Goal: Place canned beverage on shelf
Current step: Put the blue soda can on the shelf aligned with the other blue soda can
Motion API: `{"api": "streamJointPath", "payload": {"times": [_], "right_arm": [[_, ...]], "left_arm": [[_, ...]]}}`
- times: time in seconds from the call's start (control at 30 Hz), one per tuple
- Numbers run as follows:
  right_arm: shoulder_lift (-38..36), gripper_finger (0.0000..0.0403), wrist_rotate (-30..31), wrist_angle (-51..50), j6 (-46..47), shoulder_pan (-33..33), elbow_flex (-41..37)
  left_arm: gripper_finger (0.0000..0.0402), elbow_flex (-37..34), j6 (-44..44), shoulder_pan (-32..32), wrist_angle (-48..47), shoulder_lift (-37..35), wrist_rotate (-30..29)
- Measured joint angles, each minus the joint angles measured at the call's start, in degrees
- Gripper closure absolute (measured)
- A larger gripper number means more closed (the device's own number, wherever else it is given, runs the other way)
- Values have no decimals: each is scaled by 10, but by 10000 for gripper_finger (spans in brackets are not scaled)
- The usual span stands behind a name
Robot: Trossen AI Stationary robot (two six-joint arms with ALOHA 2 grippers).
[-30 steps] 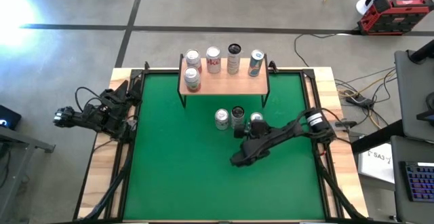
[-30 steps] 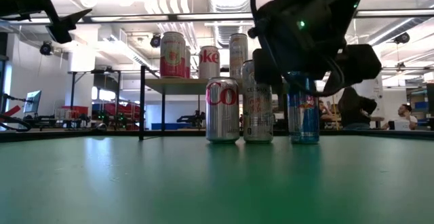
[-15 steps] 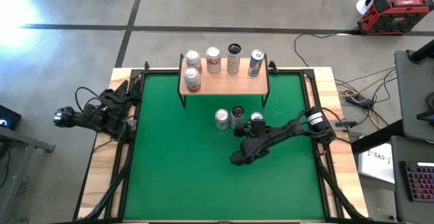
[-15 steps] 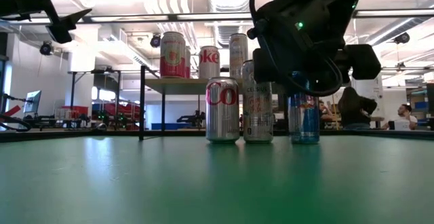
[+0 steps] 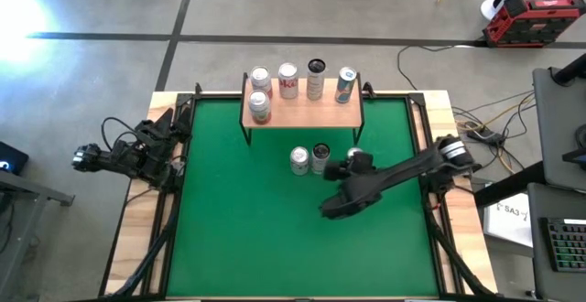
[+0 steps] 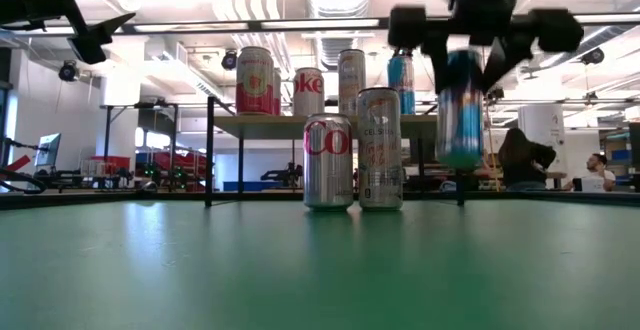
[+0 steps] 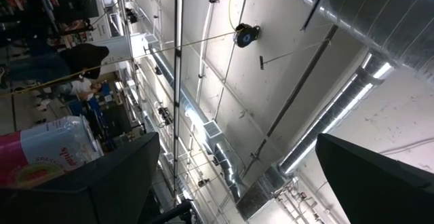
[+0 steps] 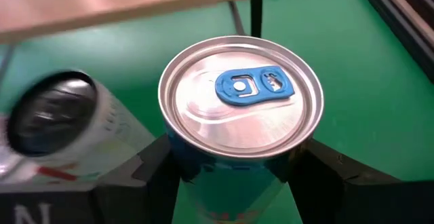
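A: Green mat (image 5: 247, 229) from above: right gripper (image 5: 355, 160) is clamped on the blue can (image 5: 355, 156), near the shelf (image 5: 302, 110). Left gripper (image 5: 174, 124) waits, fingers apart.

B: Low down, that can (image 6: 459, 110) hangs above the mat; swinging left could topple the two standing cans (image 6: 352, 148).

A: Wrist view: fingers (image 8: 152, 173) grip high, so it might tilt.

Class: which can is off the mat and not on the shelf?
The blue can, clamped in the right end effector; the other cans all stand on the mat or the shelf.

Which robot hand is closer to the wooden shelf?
The right gripper, shut on a blue can lifted just before the shelf. The left gripper waits at the table's left edge.
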Motion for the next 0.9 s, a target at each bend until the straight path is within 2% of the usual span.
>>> {"api": "streamJointPath", "payload": {"times": [0.3,0.5,0.67,0.9], "right_arm": [[-115,198,75,-2,-128,-8,1],[-172,198,122,-1,-248,-19,27],[-173,198,168,6,-334,-46,38],[-152,198,195,26,-352,-101,39]], "left_arm": [[22,0,0,0,0,0,0],[22,0,0,0,0,0,0],[22,0,0,0,0,0,0],[22,0,0,0,0,0,0]]}}
